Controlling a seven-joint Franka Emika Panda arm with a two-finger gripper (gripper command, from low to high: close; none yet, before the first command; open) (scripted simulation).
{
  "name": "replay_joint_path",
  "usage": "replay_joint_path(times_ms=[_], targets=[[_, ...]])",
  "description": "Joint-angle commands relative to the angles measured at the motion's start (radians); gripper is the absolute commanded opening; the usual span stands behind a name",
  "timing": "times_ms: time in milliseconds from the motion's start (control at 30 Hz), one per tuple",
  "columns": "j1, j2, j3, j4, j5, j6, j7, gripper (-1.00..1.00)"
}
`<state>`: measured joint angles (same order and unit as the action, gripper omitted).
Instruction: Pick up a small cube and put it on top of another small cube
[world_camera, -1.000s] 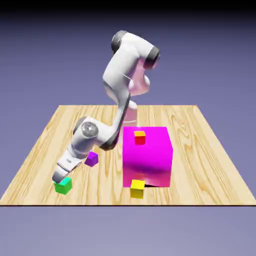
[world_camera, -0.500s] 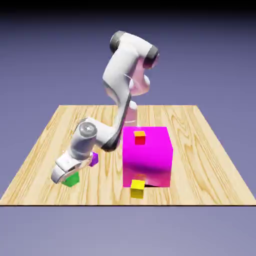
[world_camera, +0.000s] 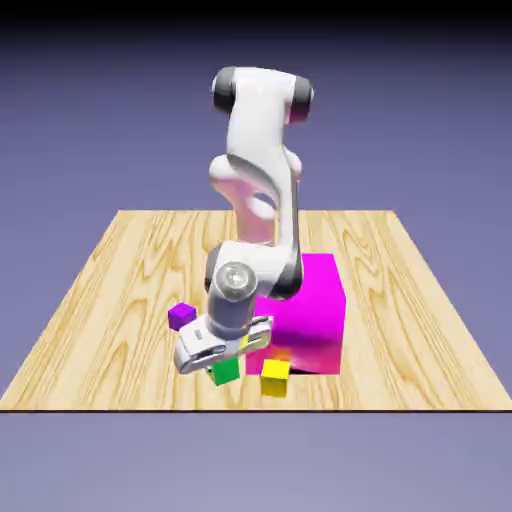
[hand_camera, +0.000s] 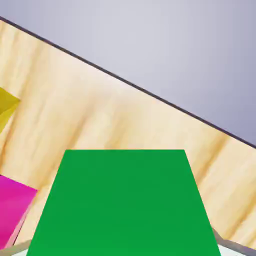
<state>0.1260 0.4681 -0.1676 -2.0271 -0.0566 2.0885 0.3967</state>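
The wooden worktop (world_camera: 100, 300) and magenta block (world_camera: 315, 310) are unmoved. The claw (world_camera: 225, 368), clamped on the green cube (world_camera: 226, 372), has carried it across to just beside the yellow cube (world_camera: 275, 377); stacking remains.

The arm (world_camera: 262, 190) bends low, hand (world_camera: 224, 362) clamped tight.

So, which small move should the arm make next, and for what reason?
Probably carry the green cube a little further toward the exterior view's right and lift it above the yellow cube. The gripper is shut on the green cube, which hangs beside the yellow one, not over it, too low to clear its top.
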Motion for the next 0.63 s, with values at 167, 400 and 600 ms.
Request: replay_joint_path(times_ms=[167, 400, 600], targets=[[-0.083, -0.032, 0.196, 0.069, 0.009, -0.167, 0.263, -1.00], [-0.111, -0.011, 0.271, 0.034, -0.051, -0.150, 0.342, -1.00], [-0.111, -0.015, 0.272, 0.041, -0.050, -0.161, 0.341, 1.00]])
